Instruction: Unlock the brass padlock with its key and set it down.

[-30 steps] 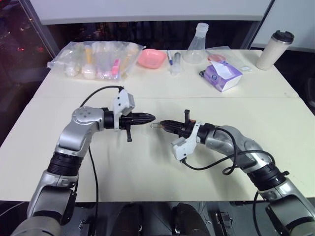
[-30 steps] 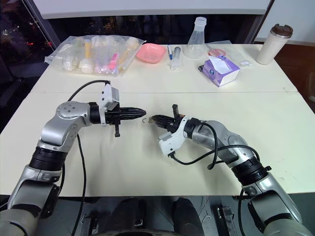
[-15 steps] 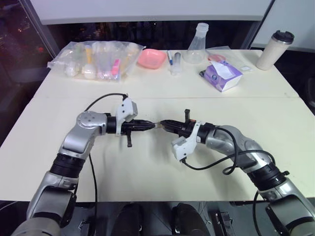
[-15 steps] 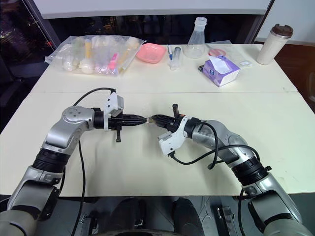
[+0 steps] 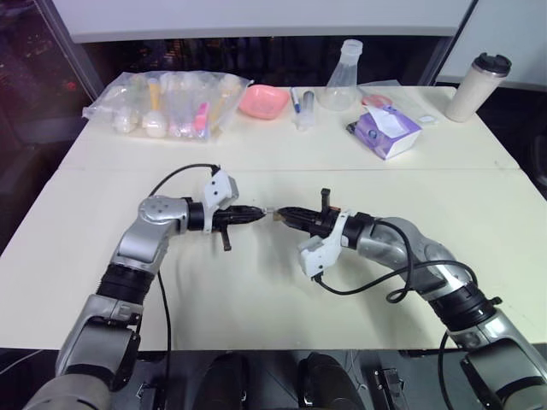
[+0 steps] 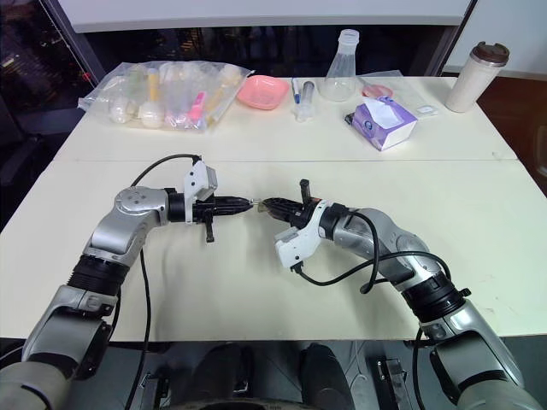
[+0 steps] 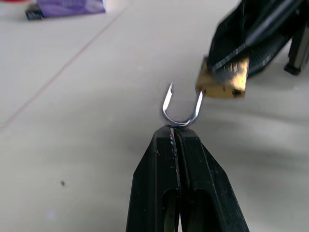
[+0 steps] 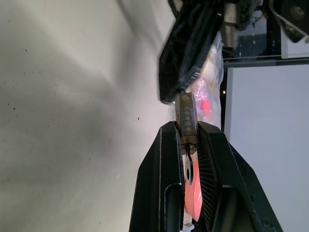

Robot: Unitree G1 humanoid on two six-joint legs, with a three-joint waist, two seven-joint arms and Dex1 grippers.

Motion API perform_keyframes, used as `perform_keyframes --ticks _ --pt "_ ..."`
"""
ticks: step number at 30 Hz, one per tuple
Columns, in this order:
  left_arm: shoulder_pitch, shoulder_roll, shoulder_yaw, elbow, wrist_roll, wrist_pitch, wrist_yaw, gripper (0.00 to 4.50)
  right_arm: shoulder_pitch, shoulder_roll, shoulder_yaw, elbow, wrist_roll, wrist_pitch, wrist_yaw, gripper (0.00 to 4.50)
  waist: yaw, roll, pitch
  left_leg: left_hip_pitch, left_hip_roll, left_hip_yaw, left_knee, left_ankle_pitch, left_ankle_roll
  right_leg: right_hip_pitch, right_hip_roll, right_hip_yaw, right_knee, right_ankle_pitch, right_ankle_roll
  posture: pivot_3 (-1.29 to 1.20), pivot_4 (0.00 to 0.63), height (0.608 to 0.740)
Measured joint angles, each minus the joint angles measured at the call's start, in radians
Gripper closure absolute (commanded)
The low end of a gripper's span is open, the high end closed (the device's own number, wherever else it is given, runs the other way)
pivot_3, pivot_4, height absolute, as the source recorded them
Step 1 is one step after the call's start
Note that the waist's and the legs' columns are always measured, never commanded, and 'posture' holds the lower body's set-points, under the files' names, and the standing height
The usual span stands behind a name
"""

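— Meeting mid-table in the head view: left gripper (image 5: 261,214) and right gripper (image 5: 282,214); where's the brass padlock (image 7: 223,82)?
— Left wrist view: clamped in the right jaws; left fingers (image 7: 164,159) pinched together at its open shackle (image 7: 181,107).
— Right wrist view?
— Padlock body wedged between the fingers.

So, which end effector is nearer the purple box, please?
Right. The right end effector is nearer, front-left of the purple box; the left end effector sits farther left.

From the head views we cannot make out the brass padlock (image 5: 273,214) between the two tool tips; it is too small there. In the right wrist view, the right tool (image 8: 188,140) covers most of the lock's body, and the left tool (image 8: 190,58) beyond is blurred. The purple box (image 7: 70,7) on the far tabletop (image 7: 72,121) is cut off by the edge.
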State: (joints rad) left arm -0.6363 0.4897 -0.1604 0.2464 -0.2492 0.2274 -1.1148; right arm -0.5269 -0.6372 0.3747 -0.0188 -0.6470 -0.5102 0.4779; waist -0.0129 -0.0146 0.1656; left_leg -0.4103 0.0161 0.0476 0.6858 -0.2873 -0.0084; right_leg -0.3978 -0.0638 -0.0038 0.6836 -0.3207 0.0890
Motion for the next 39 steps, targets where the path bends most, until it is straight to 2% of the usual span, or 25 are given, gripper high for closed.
perform_keyframes --ticks 4,15,22,25,30,34,39 --pt "0.001 0.006 0.011 -0.002 -0.002 0.003 -0.004 4.46 0.000 0.000 0.000 0.000 0.003 0.002 0.003 4.50 0.000 0.000 0.000 0.000 0.000 0.000 0.000 0.000 0.000 0.000 0.000 0.000 0.000 0.000 0.000 0.00 0.150 0.715" --pt "0.079 0.105 0.026 -0.044 0.002 0.012 -0.014 4.46 0.001 0.028 0.002 0.046 0.002 0.012 0.005 4.50 0.002 0.000 0.000 0.000 0.000 0.000 0.000 0.000 0.000 0.000 0.000 0.000 0.000 0.000 0.000 0.00 0.150 0.715" --pt "0.150 0.125 0.056 -0.184 -0.009 0.077 0.040 4.46 -0.106 0.101 0.077 0.380 -0.109 -0.004 -0.131 4.50 -0.004 0.000 0.000 0.001 0.000 0.000 -0.001 0.000 0.000 -0.001 0.000 0.000 0.001 0.000 0.000 0.00 0.150 0.715" --pt "0.173 0.127 0.062 -0.234 -0.025 0.118 0.055 4.46 -0.132 0.109 0.094 0.443 -0.117 -0.030 -0.157 4.50 -0.005 0.000 0.000 0.000 0.000 0.001 -0.001 0.000 -0.001 -0.001 0.000 0.000 0.001 0.000 0.000 0.00 0.150 0.715" --pt "0.243 0.129 0.067 -0.333 -0.050 0.174 0.079 4.50 -0.141 0.110 0.101 0.464 -0.113 -0.051 -0.153 2.12 -0.004 0.000 0.000 0.001 0.001 0.001 -0.001 0.000 -0.001 -0.001 0.000 0.001 0.001 0.000 0.000 0.00 0.150 0.715" --pt "0.284 0.135 0.070 -0.391 -0.074 0.206 0.094 4.50 -0.127 0.078 0.085 0.386 -0.073 -0.054 -0.112 0.09 -0.001 0.000 0.000 0.001 0.000 0.000 -0.001 0.000 -0.001 0.000 0.000 0.001 0.001 0.000 0.000 0.00 0.150 0.715" --pt "0.293 0.141 0.078 -0.429 -0.090 0.226 0.109 4.50 -0.063 0.021 0.067 0.256 0.002 -0.027 0.003 0.03 -0.001 0.000 0.000 0.001 0.000 0.000 -0.001 -0.001 0.002 0.001 -0.001 0.001 0.000 0.000 0.000 0.00 0.150 0.715"
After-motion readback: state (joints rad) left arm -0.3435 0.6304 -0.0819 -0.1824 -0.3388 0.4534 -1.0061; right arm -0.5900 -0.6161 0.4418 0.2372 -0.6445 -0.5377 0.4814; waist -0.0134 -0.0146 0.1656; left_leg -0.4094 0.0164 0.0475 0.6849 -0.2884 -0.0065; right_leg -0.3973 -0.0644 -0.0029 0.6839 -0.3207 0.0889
